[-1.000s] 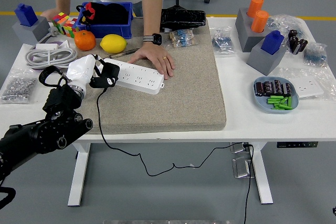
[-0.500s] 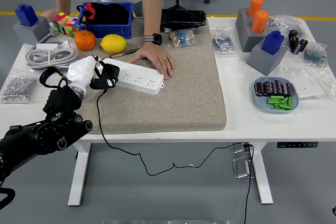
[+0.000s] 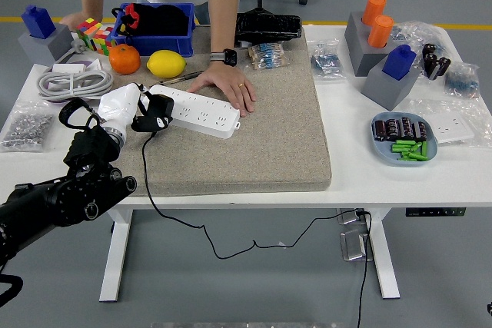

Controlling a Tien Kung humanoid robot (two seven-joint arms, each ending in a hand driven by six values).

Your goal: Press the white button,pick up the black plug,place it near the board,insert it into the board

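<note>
On the grey mat (image 3: 254,136), a white power strip (image 3: 198,110) lies slantwise at the left end; a person's hand (image 3: 227,84) rests flat on the strip's far edge, pressing it down; the robot's left hand (image 3: 123,107), in a white cover, sits just left of the strip, fingers curled around the black plug (image 3: 156,112), which touches the strip's left end; whether the prongs are in a socket cannot be told; the plug's black cord (image 3: 151,182) runs from the strip's end over the mat's near edge and hangs below the table (image 3: 361,182); behind the strip, on the mat, sit a lemon (image 3: 166,64) and an orange (image 3: 124,59); far right of the strip stands a blue dish (image 3: 405,139) of small parts.
</note>
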